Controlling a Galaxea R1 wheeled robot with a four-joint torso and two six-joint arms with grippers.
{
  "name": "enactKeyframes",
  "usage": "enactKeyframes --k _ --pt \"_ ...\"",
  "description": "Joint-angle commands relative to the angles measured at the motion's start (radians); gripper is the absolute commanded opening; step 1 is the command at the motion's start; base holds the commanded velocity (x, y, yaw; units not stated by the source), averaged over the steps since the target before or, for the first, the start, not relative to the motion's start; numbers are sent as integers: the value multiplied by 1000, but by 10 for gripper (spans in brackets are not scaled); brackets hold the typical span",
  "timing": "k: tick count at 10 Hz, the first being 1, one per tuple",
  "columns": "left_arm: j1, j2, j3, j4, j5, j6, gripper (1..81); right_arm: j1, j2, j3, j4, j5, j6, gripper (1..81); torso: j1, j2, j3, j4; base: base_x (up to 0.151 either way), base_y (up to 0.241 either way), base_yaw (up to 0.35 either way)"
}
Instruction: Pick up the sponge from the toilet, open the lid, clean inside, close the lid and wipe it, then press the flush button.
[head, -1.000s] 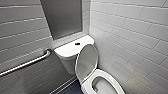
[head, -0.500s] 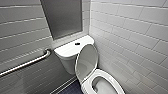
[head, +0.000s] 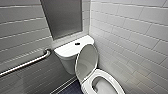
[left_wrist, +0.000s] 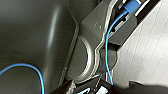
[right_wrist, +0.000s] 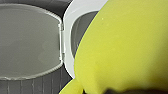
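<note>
Sponge (right_wrist: 125, 47), bright yellow, looms close before the right wrist camera in the right tool's hold (the grip itself is hidden behind it), over the rim of the toilet (head: 111, 76). The lid (head: 86, 61) stands raised against the tank (head: 67, 51), whose flat top carries the flush button (head: 77, 43). How far the left tool is open I cannot tell.

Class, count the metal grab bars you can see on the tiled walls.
1. The grab bar runs along the left wall, beside the toilet tank; more may be hidden beyond the frame.
</note>
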Motion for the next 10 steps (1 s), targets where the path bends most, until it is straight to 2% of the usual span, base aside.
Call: enactKeyframes --k 1,7,10 --pt "18 -1 7 34 20 6 811 157 50 -27 -23 -181 -17 10 0 0 0 0 0 0 0" --pt "14 11 -20 31 17 5 811 419 223 -247 4 -404 -16 10 0 0 0 0 0 0 0" --pt "13 8 -20 31 17 3 811 545 331 -398 4 -526 -7 10 0 0 0 0 0 0 0"
